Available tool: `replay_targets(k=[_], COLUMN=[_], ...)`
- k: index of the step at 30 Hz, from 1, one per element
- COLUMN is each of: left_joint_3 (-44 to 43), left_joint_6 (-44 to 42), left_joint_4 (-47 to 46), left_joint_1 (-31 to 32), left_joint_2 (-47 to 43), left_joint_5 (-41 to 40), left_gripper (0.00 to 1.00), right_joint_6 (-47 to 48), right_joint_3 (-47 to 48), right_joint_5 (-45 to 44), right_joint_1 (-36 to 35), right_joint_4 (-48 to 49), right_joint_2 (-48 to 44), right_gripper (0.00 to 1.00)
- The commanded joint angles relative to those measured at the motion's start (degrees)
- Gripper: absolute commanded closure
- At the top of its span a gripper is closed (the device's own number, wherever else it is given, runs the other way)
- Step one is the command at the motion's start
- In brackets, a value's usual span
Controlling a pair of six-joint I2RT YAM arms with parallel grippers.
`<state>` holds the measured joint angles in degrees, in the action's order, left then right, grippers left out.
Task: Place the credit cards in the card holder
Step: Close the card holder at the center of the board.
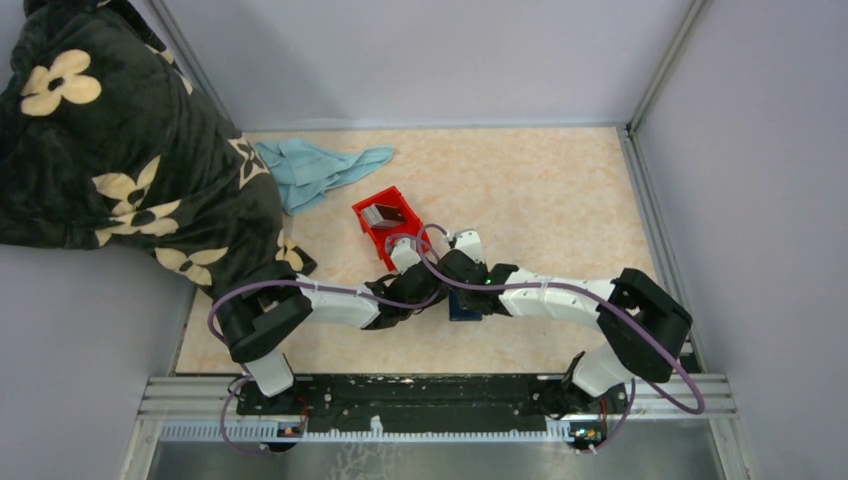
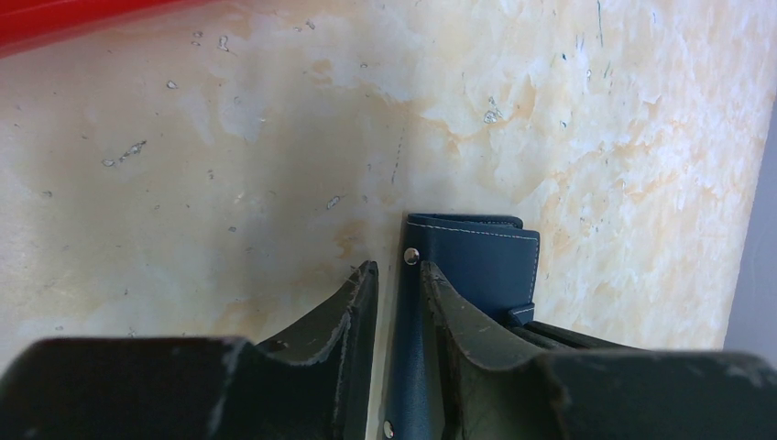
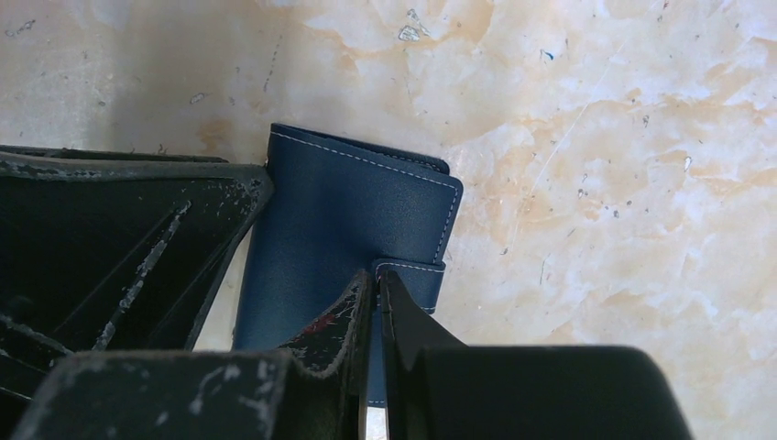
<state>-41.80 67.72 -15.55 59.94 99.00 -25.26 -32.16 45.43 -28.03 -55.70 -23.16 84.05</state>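
Marbled beige table (image 1: pixel 560 190) carries the card holder (image 3: pixel 348 211) toward the middle of its near edge, between my 2 grippers. My left gripper (image 2: pixel 399 275) clamps narrowly on its studded edge to steady it, while my right gripper (image 3: pixel 377 280), almost closed, pinches the snap tab (image 3: pixel 412 280), likely to unfasten it.

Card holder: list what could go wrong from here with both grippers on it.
The right gripper pinches only the thin snap tab of the card holder; the tab may slip out when pulled.
The left gripper straddles just one edge, so the holder could twist or slide.
The credit cards sit in the red bin while both grippers are occupied.
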Motion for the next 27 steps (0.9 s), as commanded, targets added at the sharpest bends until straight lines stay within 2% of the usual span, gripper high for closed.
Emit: replay_targets(k=[1, 27], left_joint_3=[2.0, 1.5], left_joint_6=[-1.3, -1.5], left_joint_4=[9.0, 9.4], left_joint_1=[-0.2, -0.1], left_joint_2=[3.7, 3.8], left_joint_5=[2.3, 2.4], left_gripper=[0.68, 0.7], right_joint_6=[-0.8, -3.0], right_joint_3=[-0.6, 0.4], right_joint_5=[-2.3, -2.1], right_joint_1=[-2.1, -6.4], right_joint_4=[-1.7, -2.4], right_joint_2=[0.7, 6.2], right_gripper=[0.94, 0.95])
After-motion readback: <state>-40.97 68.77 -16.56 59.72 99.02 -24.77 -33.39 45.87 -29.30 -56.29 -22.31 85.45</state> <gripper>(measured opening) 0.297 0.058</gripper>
